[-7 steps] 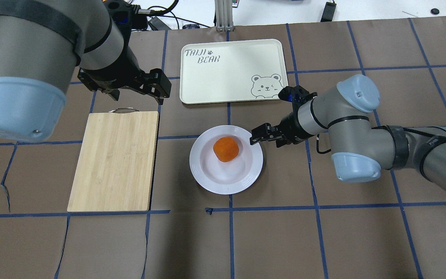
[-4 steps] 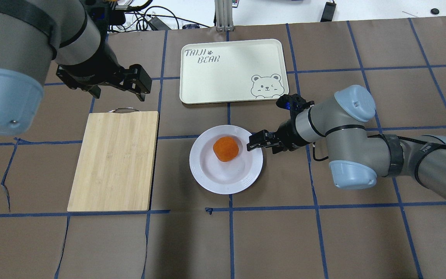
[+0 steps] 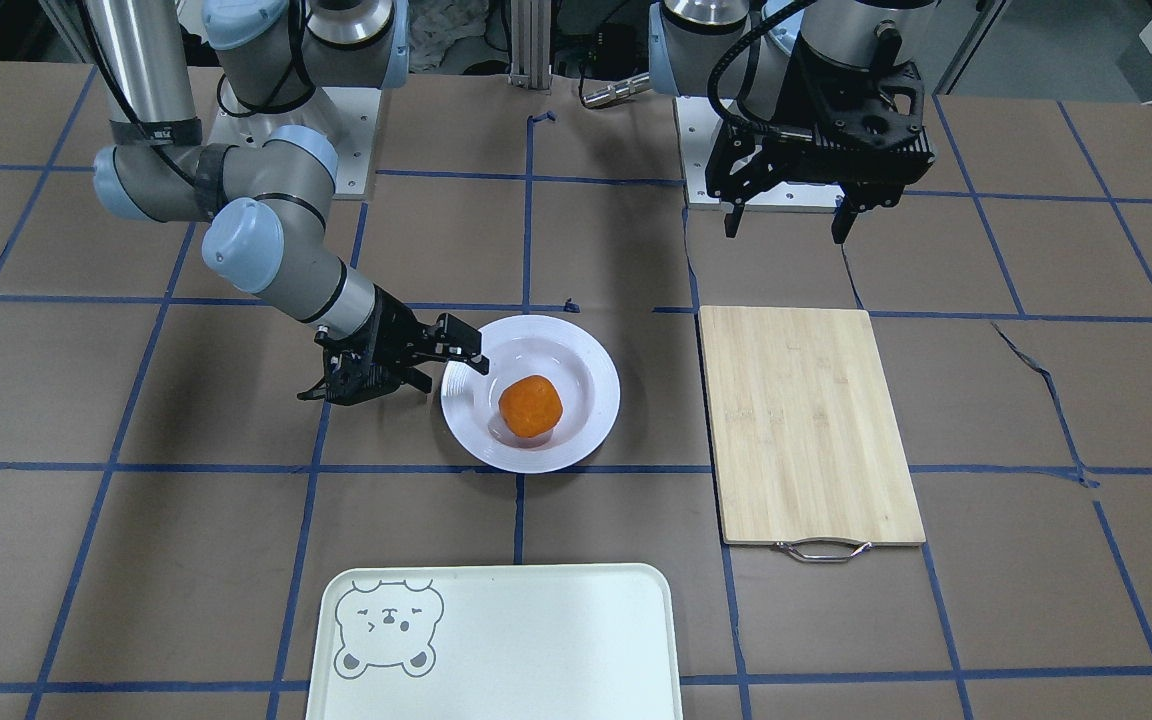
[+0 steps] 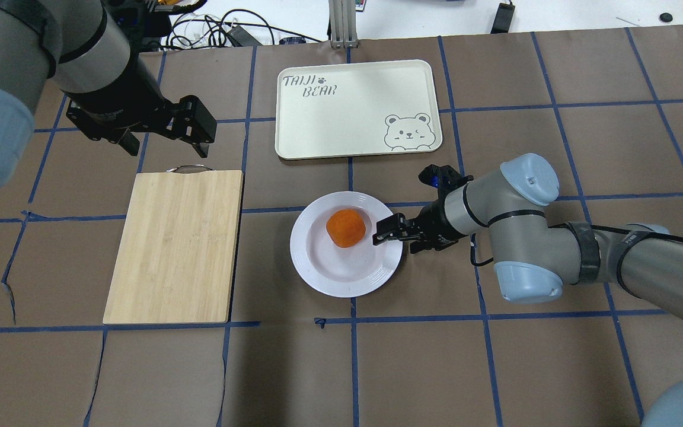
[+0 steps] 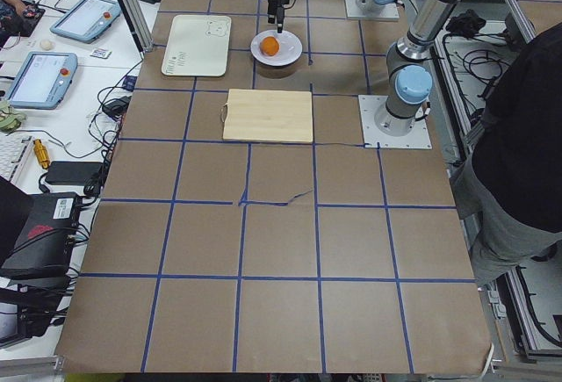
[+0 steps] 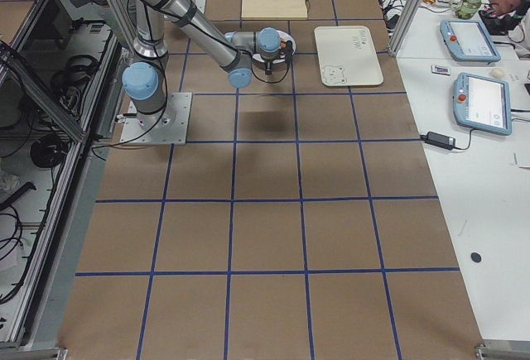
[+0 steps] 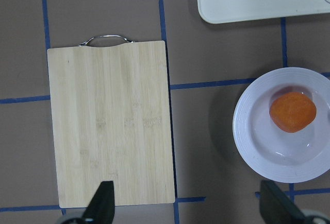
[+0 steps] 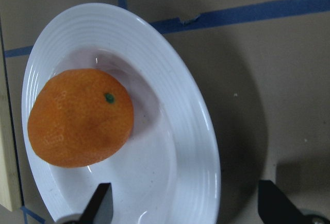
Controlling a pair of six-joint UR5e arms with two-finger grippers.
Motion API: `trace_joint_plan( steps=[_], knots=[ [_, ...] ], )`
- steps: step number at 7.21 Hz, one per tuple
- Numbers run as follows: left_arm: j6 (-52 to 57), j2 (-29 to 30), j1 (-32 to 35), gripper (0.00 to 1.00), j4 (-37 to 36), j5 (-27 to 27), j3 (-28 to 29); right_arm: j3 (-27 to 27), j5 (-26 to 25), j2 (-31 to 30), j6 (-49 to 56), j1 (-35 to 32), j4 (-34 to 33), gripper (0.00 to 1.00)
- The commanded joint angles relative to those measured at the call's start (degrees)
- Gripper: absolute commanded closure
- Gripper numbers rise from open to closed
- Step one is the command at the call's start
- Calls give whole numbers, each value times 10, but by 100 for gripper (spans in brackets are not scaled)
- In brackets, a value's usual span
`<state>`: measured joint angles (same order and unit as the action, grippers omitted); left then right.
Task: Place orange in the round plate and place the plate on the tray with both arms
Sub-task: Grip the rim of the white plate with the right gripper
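Observation:
The orange (image 4: 346, 227) lies in the sunken centre of the round plate (image 4: 318, 279), in the middle of the table. My right gripper (image 4: 395, 242) is low at the plate's right rim and open. In the right wrist view its fingers (image 8: 100, 206) straddle that rim, one over the plate (image 8: 185, 131) near the orange (image 8: 80, 118), one over the table. The tray (image 4: 353, 110) lies bare beyond the plate. My left gripper (image 4: 166, 139) hangs open and high above the table, left of the tray. Seen from the front, the right gripper (image 3: 454, 375) touches nothing I can make out.
A bamboo cutting board (image 4: 175, 246) with a metal handle lies left of the plate, under my left gripper's view (image 7: 111, 126). Blue tape lines cross the brown table. Cables and a metal post sit past the far edge. A person stands at the table's side (image 5: 518, 136).
My left arm has pulled back to the left, away from the tray. My right gripper has dropped and slid along the plate's right rim, towards the robot.

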<state>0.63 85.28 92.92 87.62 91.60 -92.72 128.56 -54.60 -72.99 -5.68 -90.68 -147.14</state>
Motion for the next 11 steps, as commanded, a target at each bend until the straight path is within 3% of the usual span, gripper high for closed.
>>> trace_joint_plan(
  steps=[1,5,8,11],
  knots=[
    [0,-1,0,0,5,-1,0,0,1,3,-47,-3,-1,0],
    [1,0,-1,0,5,-2,0,-4,-1,23,-92,-18,-37,9],
    [2,0,-4,0,5,2,1,-4,-8,23,-93,-25,-37,52],
    [1,0,-5,0,4,-1,1,-5,-8,23,-90,-25,-37,85]
  ],
)
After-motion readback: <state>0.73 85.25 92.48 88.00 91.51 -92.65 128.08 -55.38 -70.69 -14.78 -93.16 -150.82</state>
